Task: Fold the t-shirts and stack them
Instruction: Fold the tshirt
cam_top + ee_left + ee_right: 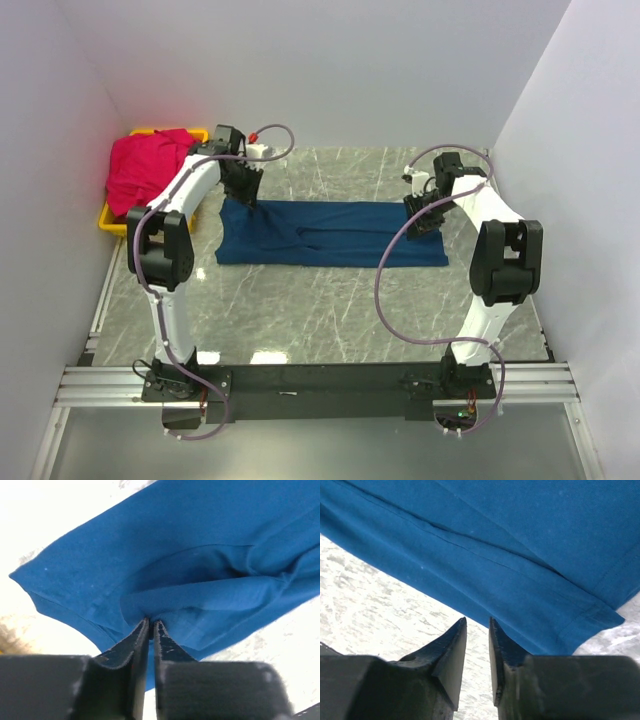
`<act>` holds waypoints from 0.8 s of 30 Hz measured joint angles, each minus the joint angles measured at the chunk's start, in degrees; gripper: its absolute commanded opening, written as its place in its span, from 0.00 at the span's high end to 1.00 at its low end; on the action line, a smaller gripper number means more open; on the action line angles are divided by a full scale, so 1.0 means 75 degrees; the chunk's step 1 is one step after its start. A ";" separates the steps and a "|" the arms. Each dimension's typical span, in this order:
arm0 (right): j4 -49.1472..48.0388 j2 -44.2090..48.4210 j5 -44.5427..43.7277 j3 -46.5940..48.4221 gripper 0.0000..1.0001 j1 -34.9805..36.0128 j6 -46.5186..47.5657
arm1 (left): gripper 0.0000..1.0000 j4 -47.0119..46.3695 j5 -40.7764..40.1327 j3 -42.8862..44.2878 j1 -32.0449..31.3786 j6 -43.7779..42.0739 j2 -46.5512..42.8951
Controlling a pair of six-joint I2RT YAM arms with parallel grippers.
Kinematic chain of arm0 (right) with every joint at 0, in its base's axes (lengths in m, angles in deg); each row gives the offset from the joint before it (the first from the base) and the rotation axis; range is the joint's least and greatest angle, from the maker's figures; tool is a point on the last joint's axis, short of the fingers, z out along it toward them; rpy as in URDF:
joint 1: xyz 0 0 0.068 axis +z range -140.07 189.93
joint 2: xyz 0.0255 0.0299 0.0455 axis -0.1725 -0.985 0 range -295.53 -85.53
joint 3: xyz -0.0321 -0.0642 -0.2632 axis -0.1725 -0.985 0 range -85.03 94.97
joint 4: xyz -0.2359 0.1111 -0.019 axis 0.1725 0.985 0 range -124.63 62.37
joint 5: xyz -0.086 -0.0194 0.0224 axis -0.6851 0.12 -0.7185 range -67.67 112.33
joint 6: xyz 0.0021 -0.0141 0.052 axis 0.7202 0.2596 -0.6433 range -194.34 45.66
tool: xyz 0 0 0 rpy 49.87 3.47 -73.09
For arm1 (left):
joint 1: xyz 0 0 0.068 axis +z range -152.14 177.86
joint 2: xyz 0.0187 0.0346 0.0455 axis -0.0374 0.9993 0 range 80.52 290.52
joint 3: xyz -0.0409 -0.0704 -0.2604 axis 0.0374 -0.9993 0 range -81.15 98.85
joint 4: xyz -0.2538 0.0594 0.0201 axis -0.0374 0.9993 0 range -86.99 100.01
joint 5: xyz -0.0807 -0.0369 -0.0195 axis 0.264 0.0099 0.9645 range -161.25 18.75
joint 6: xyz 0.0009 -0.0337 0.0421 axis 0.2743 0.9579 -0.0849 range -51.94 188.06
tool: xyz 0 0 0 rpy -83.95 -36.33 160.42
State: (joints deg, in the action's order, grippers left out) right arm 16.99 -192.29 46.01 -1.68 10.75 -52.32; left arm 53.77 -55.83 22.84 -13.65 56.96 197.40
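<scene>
Navy t-shirt (330,235) stretched between my 2 grippers.
It lies as a long strip on the marble table (330,310); the red-pink t-shirt (150,165) is heaped in the yellow bin (108,222). My left gripper (151,622) meets a puckered fold, fingers nearly together, grip unclear. My right gripper (477,622), parted and empty, hovers beside the hem.
</scene>
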 measured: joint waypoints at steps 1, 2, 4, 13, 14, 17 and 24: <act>0.0003 0.0000 0.0029 0.0000 0.65 0.0000 0.0006 | 0.53 -0.0020 0.0023 -0.0012 0.0050 0.0012 0.0050; 0.0003 0.0000 0.0076 0.0000 0.64 0.0003 0.0006 | 0.43 -0.0079 0.0076 -0.0052 0.0114 0.0096 0.0085; 0.0009 0.0000 0.0201 0.0015 0.64 0.0044 -0.0015 | 0.33 -0.0137 0.0300 -0.0149 0.0277 0.0236 0.0087; -0.0204 -0.0003 0.0137 0.0490 0.64 0.1000 -0.0181 | 0.43 -0.0554 0.0997 -0.2057 0.1239 0.0548 -0.0688; -0.0221 -0.0015 0.0052 0.0493 0.64 0.1040 -0.0146 | 0.43 -0.0562 0.0994 -0.2352 0.1253 0.0522 -0.0848; -0.0271 -0.0192 -0.0364 0.0542 0.59 0.1000 0.0052 | 0.41 -0.0618 0.0991 -0.3194 0.1201 0.0428 -0.1256; -0.0408 -0.0694 -0.1189 0.0408 0.55 0.0935 0.0554 | 0.43 -0.0895 0.0930 -0.4398 0.1154 0.0396 -0.1422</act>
State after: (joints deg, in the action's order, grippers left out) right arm 13.93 -197.50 37.10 1.38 17.77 -48.16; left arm 47.06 -48.86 -10.15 -5.00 59.94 186.74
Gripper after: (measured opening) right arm 0.451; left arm 0.591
